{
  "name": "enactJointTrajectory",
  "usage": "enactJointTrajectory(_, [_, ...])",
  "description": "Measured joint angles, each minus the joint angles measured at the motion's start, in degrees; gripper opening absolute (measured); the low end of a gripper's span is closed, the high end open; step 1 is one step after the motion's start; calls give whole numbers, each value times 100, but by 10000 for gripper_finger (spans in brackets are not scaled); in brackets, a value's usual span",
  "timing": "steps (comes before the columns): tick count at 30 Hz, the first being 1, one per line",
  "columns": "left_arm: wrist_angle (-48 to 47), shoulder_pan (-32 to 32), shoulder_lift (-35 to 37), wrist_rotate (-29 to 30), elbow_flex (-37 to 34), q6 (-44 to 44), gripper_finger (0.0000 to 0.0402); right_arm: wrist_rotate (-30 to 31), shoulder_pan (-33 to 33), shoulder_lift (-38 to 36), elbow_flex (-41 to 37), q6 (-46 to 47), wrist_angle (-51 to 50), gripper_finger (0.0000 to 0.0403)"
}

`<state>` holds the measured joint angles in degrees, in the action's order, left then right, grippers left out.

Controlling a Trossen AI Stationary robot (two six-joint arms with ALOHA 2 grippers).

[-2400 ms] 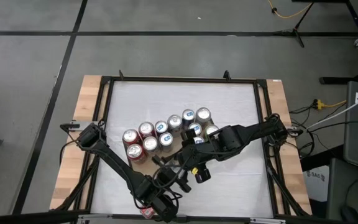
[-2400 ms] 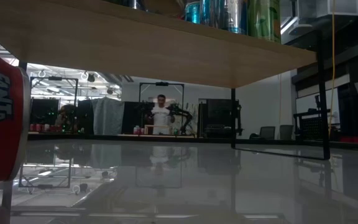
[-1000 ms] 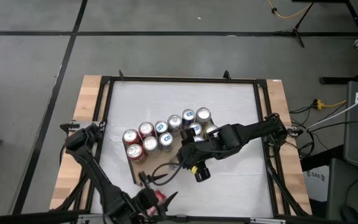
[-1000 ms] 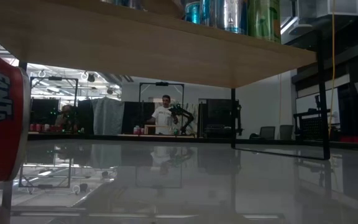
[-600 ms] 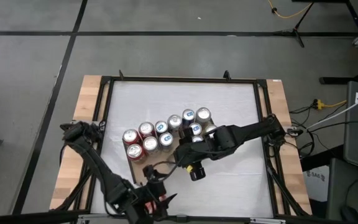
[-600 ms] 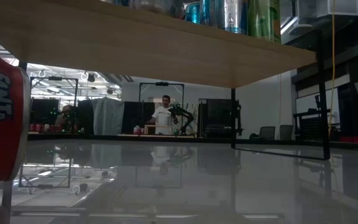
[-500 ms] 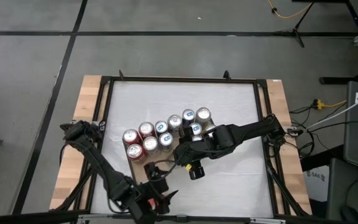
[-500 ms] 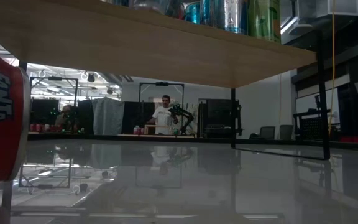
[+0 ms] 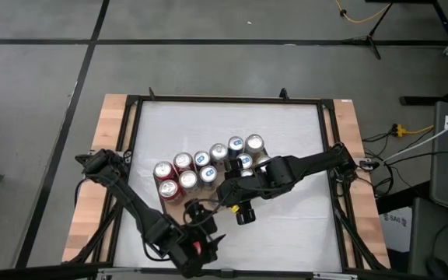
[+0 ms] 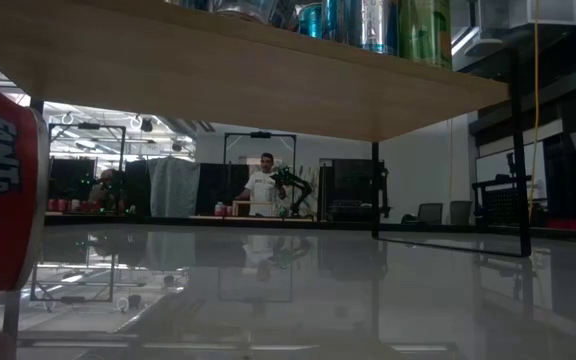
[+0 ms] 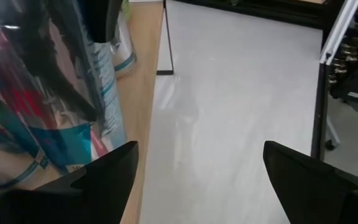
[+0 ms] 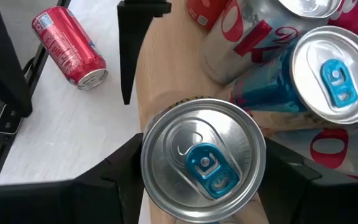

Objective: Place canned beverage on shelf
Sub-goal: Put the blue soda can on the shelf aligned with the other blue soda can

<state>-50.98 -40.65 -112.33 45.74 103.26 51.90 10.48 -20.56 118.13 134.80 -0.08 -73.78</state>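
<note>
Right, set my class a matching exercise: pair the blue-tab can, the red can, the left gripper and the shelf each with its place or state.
Things:
1. blue-tab can
2. red can
3. left gripper
4. shelf

Places or states:
A. lying on its side on the white tabletop
B. carrying a cluster of upright cans
C. jaws open, holding nothing
D. gripped upright in the jaws of the right gripper

Pairs: 1-D, 2-A, 3-C, 4-B.
</note>
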Motion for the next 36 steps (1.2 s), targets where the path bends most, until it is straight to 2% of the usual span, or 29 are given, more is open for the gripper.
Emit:
enactJointTrajectory(9, [-117, 196, 0, -374, 0, 29, 336, -1, -2, 0, 0, 0, 0, 229])
enactJointTrajectory(13, [-118, 265, 0, -372, 0, 15, 336, -2, -2, 0, 0, -2, 0, 234])
enactJointTrajectory(23, [-117, 288, 0, -372, 0, 4, 336, 0, -4, 2, 1, -17, 52, 276])
enactJointTrajectory(36, [-176, 241, -2, -369, -2, 4, 336, 0, -2, 2, 4, -20, 83, 279])
